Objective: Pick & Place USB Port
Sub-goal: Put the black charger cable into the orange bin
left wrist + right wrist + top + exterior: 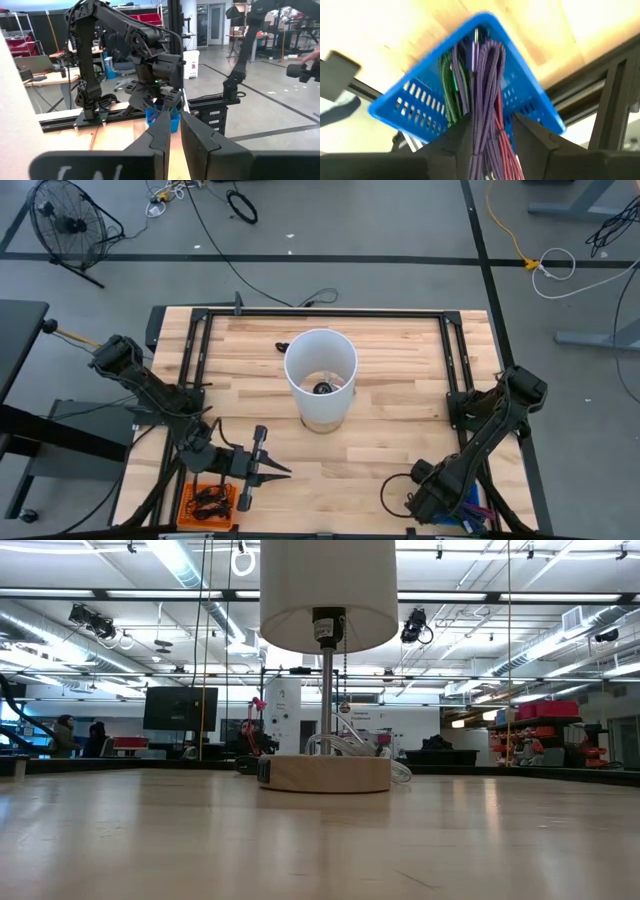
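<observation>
High over the near-left part of the table (400,390): left gripper (280,471), fingers drawn nearly together with only a thin slit between them in the left wrist view (174,117), nothing held

Just behind and beside that gripper, at the table's near edge: orange basket (190,502) with dark items inside, too small to make out

Ahead of the left gripper and off to one side, well apart from it: lamp (320,360) at mid-table, white shade seen from above, upright on a round wooden base (325,773); small dark USB port (264,771) on the side of that base, facing the low camera, nothing plugged into it from this side

Across the table, at the near-right corner: right gripper (425,498) down at the blue basket (400,107), fingers apart (492,125)

Directly between those fingers: a bundle of purple cables (487,75), running from the basket up past the fingertips; whether the pads press on it cannot be told

Beside the bundle, also in the basket: a green cable (451,85) and a red cable (502,135)

Lamp well away from the right gripper, far across the boards
</observation>
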{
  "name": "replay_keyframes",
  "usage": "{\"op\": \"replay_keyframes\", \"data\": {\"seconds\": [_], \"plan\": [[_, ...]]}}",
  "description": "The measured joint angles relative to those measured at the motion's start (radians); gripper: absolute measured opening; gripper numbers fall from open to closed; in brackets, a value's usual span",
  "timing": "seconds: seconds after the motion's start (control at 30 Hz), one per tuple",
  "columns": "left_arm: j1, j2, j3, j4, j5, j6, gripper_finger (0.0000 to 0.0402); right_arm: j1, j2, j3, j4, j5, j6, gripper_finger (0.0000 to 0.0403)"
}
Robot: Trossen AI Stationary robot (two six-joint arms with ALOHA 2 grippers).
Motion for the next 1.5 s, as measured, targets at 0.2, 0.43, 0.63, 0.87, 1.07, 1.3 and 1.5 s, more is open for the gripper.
{"op": "replay_keyframes", "data": {"seconds": [0.2, 0.43, 0.63, 0.87, 1.07, 1.3, 1.5], "plan": [[-0.03, -0.002, 0.0, -0.01, -0.094, 0.044, 0.0048, 0.0, -0.045, 0.0, 0.005, 0.089, 0.042, 0.0137], [-0.127, -0.088, 0.0, -0.334, -0.738, 0.117, 0.0048, -0.002, -0.097, 0.0, 0.079, 0.364, 0.039, 0.0137], [-0.035, -0.193, 0.0, -0.969, -0.608, -0.42, 0.0048, -0.018, -0.128, 0.0, 0.21, 0.582, -0.05, 0.0137], [0.23, -0.227, 0.0, -1.491, -0.485, -0.789, 0.0048, -0.047, -0.13, 0.0, 0.322, 0.685, -0.192, 0.0137], [0.527, -0.229, -0.029, -1.434, -0.322, -0.576, 0.0048, -0.084, -0.13, 0.0, 0.356, 0.737, -0.308, 0.0137], [0.849, -0.229, -0.072, -1.288, -0.085, -0.348, 0.0048, -0.097, -0.13, 0.0, 0.387, 0.743, -0.369, 0.0137], [1.014, -0.169, -0.114, -1.029, 0.164, -0.136, 0.0033, -0.1, -0.13, 0.0, 0.397, 0.761, -0.389, 0.0137]]}}
